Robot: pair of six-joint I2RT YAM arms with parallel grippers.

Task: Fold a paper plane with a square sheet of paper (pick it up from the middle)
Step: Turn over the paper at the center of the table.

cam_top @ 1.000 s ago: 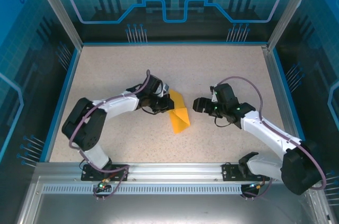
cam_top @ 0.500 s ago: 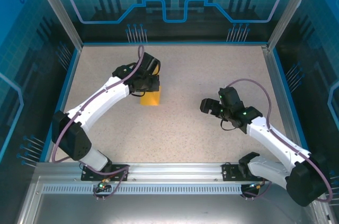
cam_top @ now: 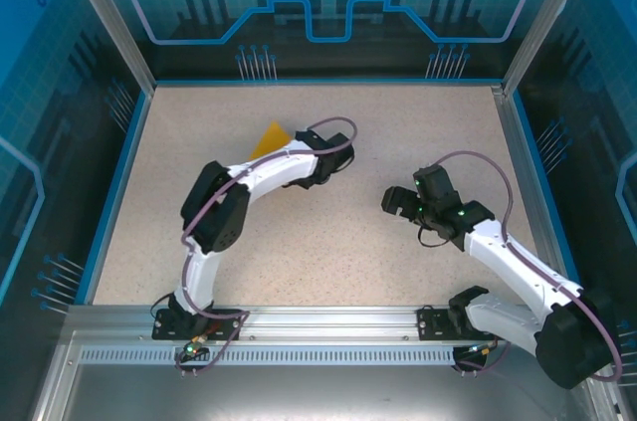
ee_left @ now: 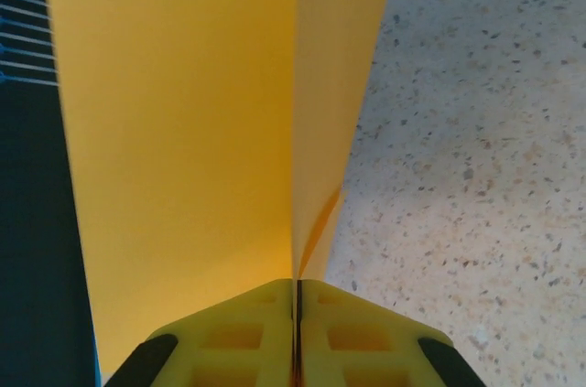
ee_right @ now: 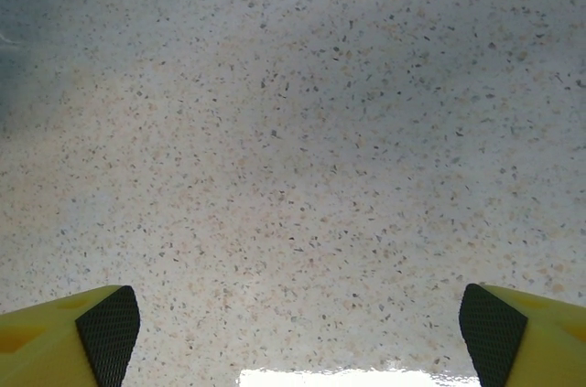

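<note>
The square sheet of paper [cam_top: 267, 139] is orange-yellow and folded into layers; a small triangle of it pokes out behind my left arm at the back left of the table. In the left wrist view the paper [ee_left: 183, 131] rises from the pinch, its folded edge running straight up the middle. My left gripper [ee_left: 298, 284] is shut on it, the yellow fingers pressed together on the layers. Whether it has a paper plane's shape I cannot tell. My right gripper [cam_top: 391, 202] hovers right of centre, open and holding nothing, with bare table between its pads [ee_right: 110, 321].
The speckled beige table [cam_top: 398, 132] is bounded by a blue rim [cam_top: 127, 172] and glass walls on three sides. An aluminium rail [cam_top: 328, 321] with both arm bases runs along the near edge. The left arm [cam_top: 214, 212] curls across the left half.
The left arm carried the paper from the table's centre toward the back left and folded in on itself. The right gripper opened wider and drew back a little to the right.
</note>
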